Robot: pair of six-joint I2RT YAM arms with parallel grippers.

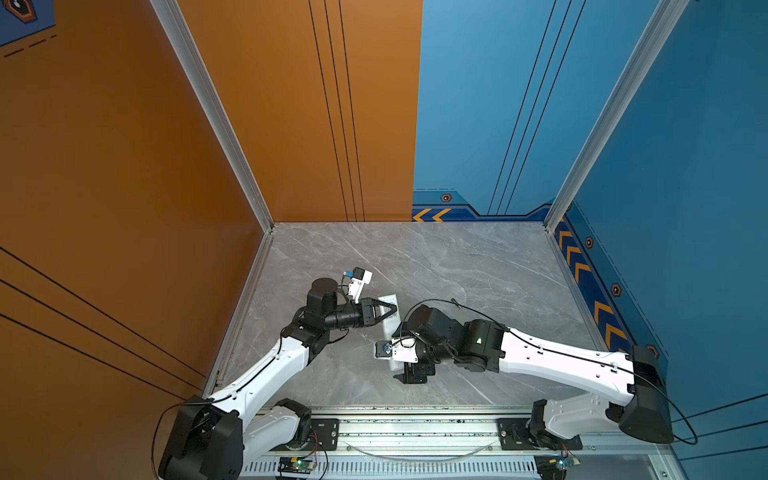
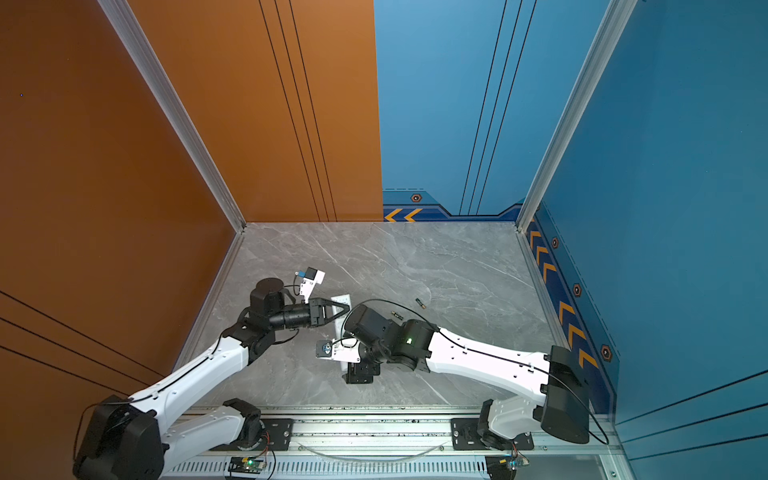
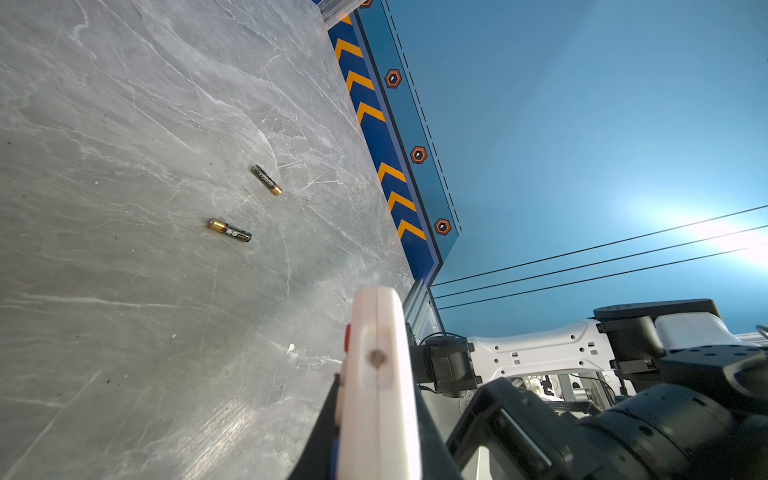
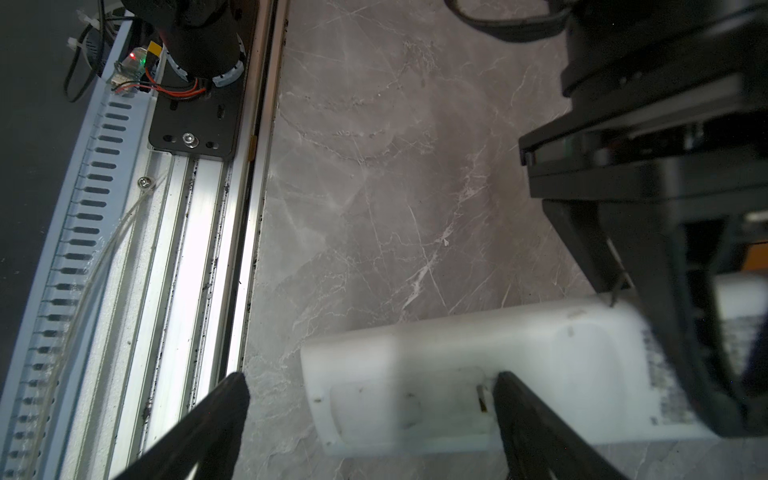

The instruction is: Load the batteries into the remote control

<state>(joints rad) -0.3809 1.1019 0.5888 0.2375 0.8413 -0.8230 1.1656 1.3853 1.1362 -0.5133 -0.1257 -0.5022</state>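
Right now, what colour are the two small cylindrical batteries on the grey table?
Both batteries are black with a gold end, clearest in the left wrist view.

Grey marble tabletop (image 2: 457, 257) with two separate batteries (image 3: 229, 230).

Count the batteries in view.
2 batteries, both loose on the table: one nearer the remote, one nearer the striped wall. Others may be hidden.

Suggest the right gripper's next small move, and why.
Probably drag the battery cover off toward the end of the remote control: the right gripper, open, straddles that cover, the left gripper clamps the remote control, and both batteries lie loose on the table.
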